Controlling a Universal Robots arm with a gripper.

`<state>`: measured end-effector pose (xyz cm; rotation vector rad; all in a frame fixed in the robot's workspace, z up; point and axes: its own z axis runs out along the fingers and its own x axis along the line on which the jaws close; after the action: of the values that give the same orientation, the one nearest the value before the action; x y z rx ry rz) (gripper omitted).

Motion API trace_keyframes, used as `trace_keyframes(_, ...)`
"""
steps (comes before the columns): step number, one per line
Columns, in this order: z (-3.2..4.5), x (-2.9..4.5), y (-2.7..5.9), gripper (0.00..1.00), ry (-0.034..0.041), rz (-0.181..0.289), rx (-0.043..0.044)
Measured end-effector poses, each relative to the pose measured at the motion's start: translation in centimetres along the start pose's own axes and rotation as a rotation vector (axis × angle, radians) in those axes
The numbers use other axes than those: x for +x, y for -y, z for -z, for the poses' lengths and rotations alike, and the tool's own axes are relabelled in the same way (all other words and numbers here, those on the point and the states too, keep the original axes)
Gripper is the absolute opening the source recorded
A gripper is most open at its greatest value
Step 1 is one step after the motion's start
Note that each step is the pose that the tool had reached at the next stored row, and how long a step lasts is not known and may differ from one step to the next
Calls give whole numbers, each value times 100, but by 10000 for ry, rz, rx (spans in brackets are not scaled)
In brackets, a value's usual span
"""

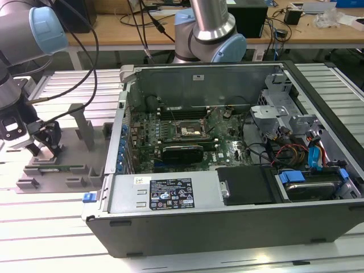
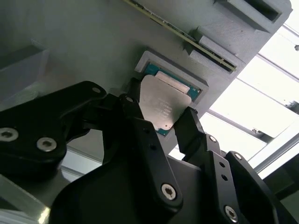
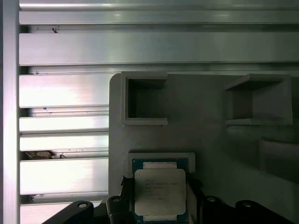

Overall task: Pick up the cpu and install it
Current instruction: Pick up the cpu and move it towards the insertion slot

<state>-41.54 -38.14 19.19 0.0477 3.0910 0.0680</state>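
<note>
The cpu (image 2: pixel 161 100) (image 3: pixel 160 187), a silver-topped square chip with a green rim, lies in a shallow recess of a grey holder plate (image 3: pixel 205 130). In both wrist views my gripper (image 2: pixel 159 111) (image 3: pixel 159 189) straddles it, with a black finger (image 2: pixel 189 123) against each of two opposite edges, shut on the chip. In the exterior view the gripper (image 1: pixel 45 149) is low over the holder plate (image 1: pixel 57 169) at the view's left. The motherboard socket (image 1: pixel 187 132) sits inside the open computer case, well to the exterior view's right of the gripper.
The open computer case (image 1: pixel 170 196) lies on a slatted aluminium table (image 1: pixel 51 227), with cables and drive cages inside. Upright grey posts (image 1: pixel 85 128) rise from the holder plate near the gripper. A second arm's base (image 1: pixel 207 34) stands behind the case.
</note>
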Motion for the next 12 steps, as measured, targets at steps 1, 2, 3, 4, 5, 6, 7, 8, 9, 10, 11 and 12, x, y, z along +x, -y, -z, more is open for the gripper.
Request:
trace_keyframes(1,1,0,0,54,0,0,-1)
trace_keyframes(2,3,0,0,54,0,0,0)
trace_keyframes(3,4,0,0,54,-1,0,0)
trace_keyframes(4,6,0,0,54,0,0,0)
trace_keyframes(5,7,0,0,54,0,0,0)
trace_keyframes(6,9,0,0,54,-1,0,0)
trace_keyframes(7,11,0,-1,55,0,0,0)
trace_keyframes(8,12,-1,-1,55,0,0,0)
trace_keyframes(9,13,0,-1,61,-1,0,0)
trace_keyframes(10,15,-1,-1,61,-1,0,0)
trace_keyframes(11,13,0,0,61,-1,-1,0)
trace_keyframes(12,-6,2,2,61,-3,-1,2)
